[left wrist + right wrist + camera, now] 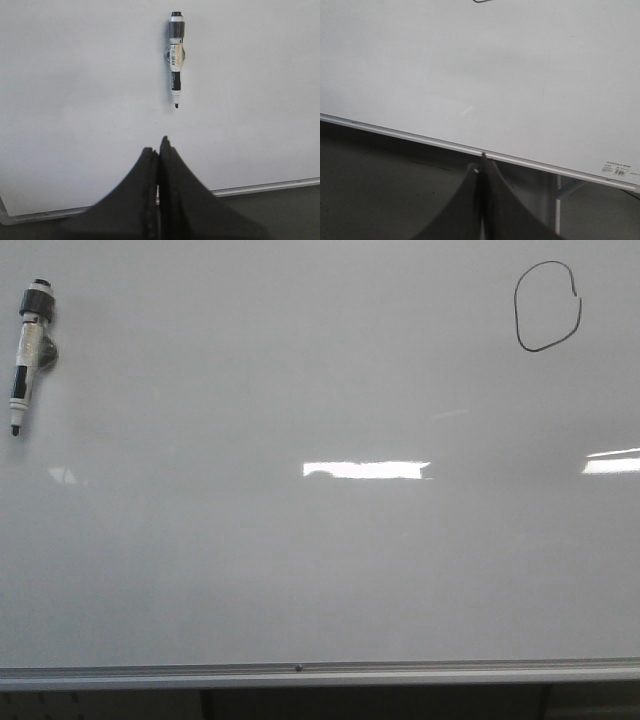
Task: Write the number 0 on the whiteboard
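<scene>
A: Across the whole front view: the whiteboard [300, 540], glossy, ceiling lights mirrored in it, grey rail [300, 672] along its lower edge. I'll use that rail as the landmark.

B: And the marker pen [27, 350]?

A: High above the rail's left end, stuck flat to the board, tip pointing down toward the rail. Parked there, I judge, because the writing is done.

B: The number 0 [547, 306]?

A: High above the rail's right end, well apart from the pen. Thin black oval, lopsided, small gap at its upper right.

B: Arms?

A: Left gripper [159, 150] hangs below the pen, fingers pressed together, nothing between them. Right gripper [481, 165] sits at rail level, likewise closed and empty. Both clear of the board, which suits a finished task.
</scene>
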`<state>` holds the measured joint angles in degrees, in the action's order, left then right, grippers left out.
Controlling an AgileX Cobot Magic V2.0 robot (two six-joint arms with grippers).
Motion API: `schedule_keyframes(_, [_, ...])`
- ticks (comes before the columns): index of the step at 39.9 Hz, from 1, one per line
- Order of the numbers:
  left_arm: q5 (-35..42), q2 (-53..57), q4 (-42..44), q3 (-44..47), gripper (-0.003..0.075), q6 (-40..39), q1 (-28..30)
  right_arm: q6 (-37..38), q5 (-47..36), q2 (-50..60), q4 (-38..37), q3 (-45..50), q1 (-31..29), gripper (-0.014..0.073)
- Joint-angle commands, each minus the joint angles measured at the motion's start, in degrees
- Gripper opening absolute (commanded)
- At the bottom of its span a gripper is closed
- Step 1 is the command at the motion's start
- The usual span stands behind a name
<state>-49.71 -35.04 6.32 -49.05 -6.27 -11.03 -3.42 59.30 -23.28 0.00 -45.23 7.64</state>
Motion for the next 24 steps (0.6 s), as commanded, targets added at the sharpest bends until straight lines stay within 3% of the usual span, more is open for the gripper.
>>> schedule_keyframes(1, [4.43, -0.17, 0.48, -1.95, -0.0020, 0.00, -0.26, 0.14, -3.54, -0.33, -1.05, -1.35, -0.31, -0.0069])
schedule_keyframes(16, [5.31, -0.02, 0.58, -1.72, -0.0020, 0.00, -0.38, 0.14, -3.16, -0.33, -1.05, -1.35, -0.31, -0.0069])
schedule_keyframes(24, [8.26, 8.83, 1.26, 4.26, -0.0019, 0.00, 3.14, 0.14, -3.12, -0.33, -1.05, -1.35, -0.31, -0.0069])
